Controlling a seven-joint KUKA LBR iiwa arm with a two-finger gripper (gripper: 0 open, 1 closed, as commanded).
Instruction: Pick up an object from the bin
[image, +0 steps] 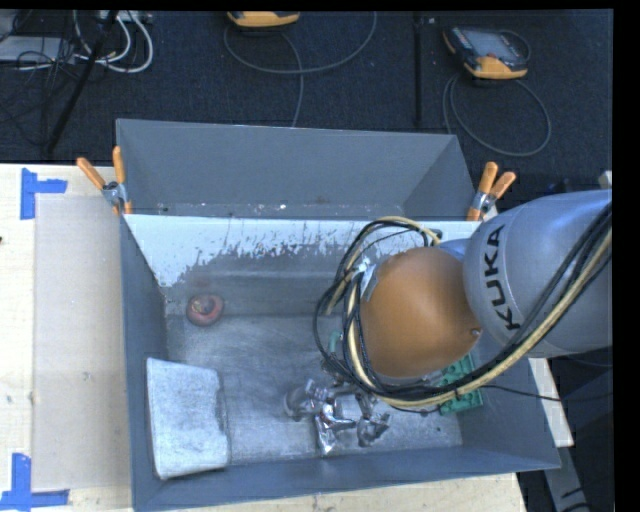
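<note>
Gripper (338, 415) hidden under wrist, over right-middle of bin — grip can't be told — grey pad (185, 415) left, reddish disc (205, 308) far left.

Two loose things in the grey bin (280, 170) here, besides a shiny metal piece toward the near wall. First is a small round reddish-brown disc (205, 309), kinda knob-like, sitting flat on the floor at the left-middle of the frame, right where the back wall slopes down. The other is a pale grey speckled pad (185, 417), roughly rectangular, lying flat in the lower left near the left wall. They're well apart
</note>
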